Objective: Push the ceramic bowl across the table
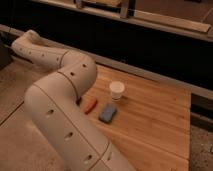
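Looks like the push hasn't started: the ceramic bowl [116,90] sits upright mid-frame on the counter [155,125], the arm [60,100] bends off to the upper left, and the claw's hidden there, so can't tell its state.

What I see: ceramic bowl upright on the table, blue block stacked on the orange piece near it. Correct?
Not stacked. The camera view shows the blue block and orange piece lying side by side on the table, near the upright ceramic bowl. The gripper is out of view; the arm bends beside the table.
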`<action>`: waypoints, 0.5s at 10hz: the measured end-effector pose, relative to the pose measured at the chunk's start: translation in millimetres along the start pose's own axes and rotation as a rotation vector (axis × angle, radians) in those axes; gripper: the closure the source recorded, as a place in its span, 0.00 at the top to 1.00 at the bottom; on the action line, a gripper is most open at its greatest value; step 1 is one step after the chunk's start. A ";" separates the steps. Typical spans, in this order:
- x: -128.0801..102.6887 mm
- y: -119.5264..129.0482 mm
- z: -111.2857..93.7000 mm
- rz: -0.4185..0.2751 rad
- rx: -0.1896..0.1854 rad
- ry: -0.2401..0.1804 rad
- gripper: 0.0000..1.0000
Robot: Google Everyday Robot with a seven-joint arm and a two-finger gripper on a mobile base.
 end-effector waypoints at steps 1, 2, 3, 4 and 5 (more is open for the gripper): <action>7.4 -14.6 2.5 0.024 0.031 0.011 0.00; 14.5 -19.5 7.7 0.038 0.046 0.027 0.00; 26.2 -19.2 18.9 0.050 0.061 0.059 0.00; 30.9 -15.0 27.5 0.048 0.064 0.079 0.00; 34.3 -8.2 38.1 0.044 0.061 0.099 0.00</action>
